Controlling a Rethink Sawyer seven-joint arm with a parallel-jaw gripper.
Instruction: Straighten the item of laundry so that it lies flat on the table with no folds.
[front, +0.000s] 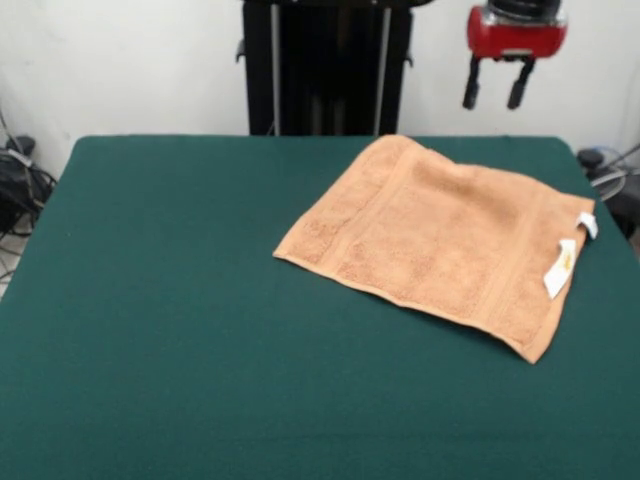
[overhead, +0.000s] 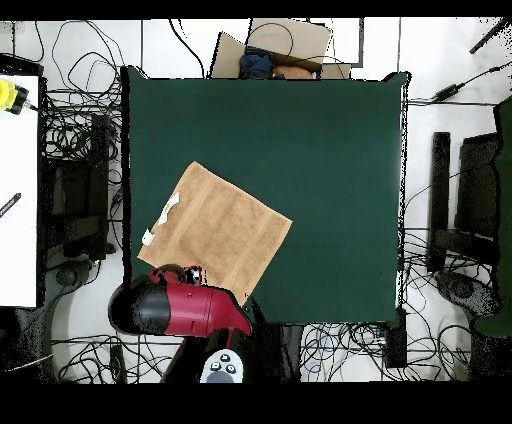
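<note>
The orange-tan towel (front: 440, 240) lies spread out on the right part of the green table (front: 180, 330), turned at an angle, with no fold that I can see. Its two white tags (front: 560, 268) stick out at its right edge. My gripper (front: 494, 92) hangs open and empty in the air above the table's far right corner, over the towel's far edge. In the overhead view the towel (overhead: 215, 235) sits at the table's (overhead: 330, 150) lower left. The red arm head (overhead: 185, 308) covers the towel's corner nearest the base.
The black pedestal (front: 325, 65) stands behind the table's far edge. Cables (front: 20, 190) lie off the table's left side and at its right corner. In the overhead view a cardboard box (overhead: 285, 50) sits past the top edge and a white surface (overhead: 18, 190) at the left.
</note>
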